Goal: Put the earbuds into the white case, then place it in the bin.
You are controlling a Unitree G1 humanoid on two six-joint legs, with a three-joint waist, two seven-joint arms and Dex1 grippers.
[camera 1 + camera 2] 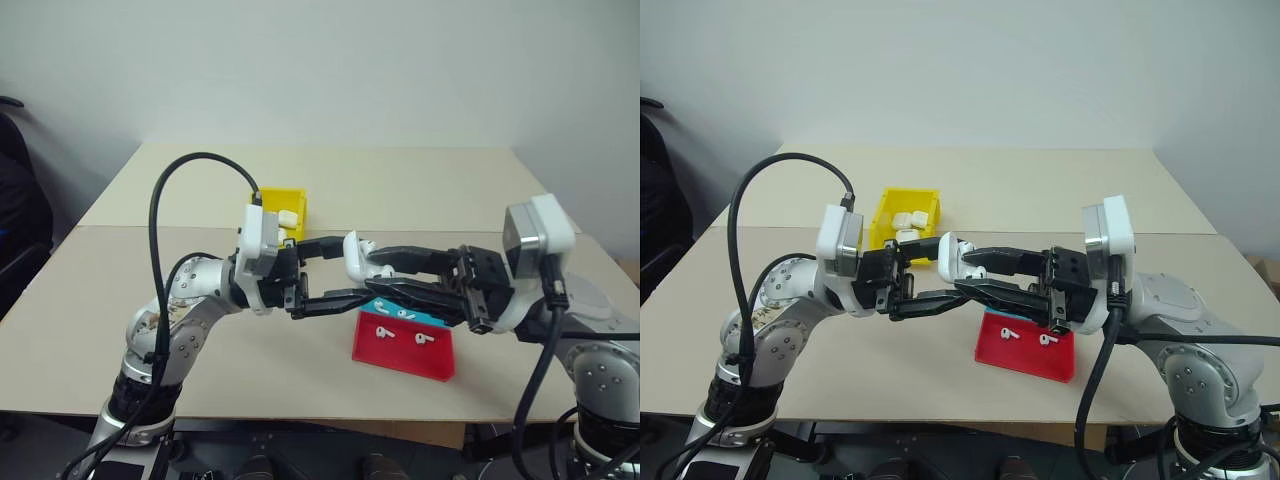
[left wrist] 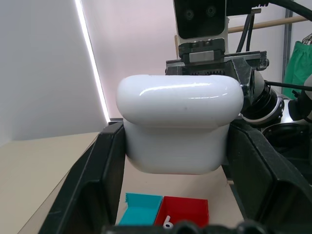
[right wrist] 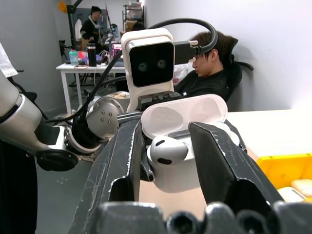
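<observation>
Pale beige tabletops (image 1: 330,190) run up to a plain white wall, two boards meeting along a seam across the middle. In the right wrist view an office lies beyond the table, with a seated person (image 3: 214,68) in a dark chair and another person (image 3: 91,27) standing at a far desk.

Above the table's centre the two arms meet, pointing at each other. The left gripper (image 1: 335,272) reaches in from nine o'clock with its black fingers clamped tight on the body of the white case (image 1: 354,257), which it holds in the air well above the table. The case's lid stands hinged open. The right gripper (image 1: 985,275) comes in from three o'clock, its fingers partly apart and set close to the case. One earbud (image 3: 167,150) sits at the case's open mouth between those fingers; whether they touch it I cannot tell.

Directly below the grippers, toward six o'clock of the table, rests a flat tray (image 1: 405,352) with a red part and a smaller teal part; two earbuds (image 1: 400,335) lie on the red.

At about eleven o'clock from the case stands the yellow bin (image 1: 902,205), holding several white cases (image 1: 910,218).
</observation>
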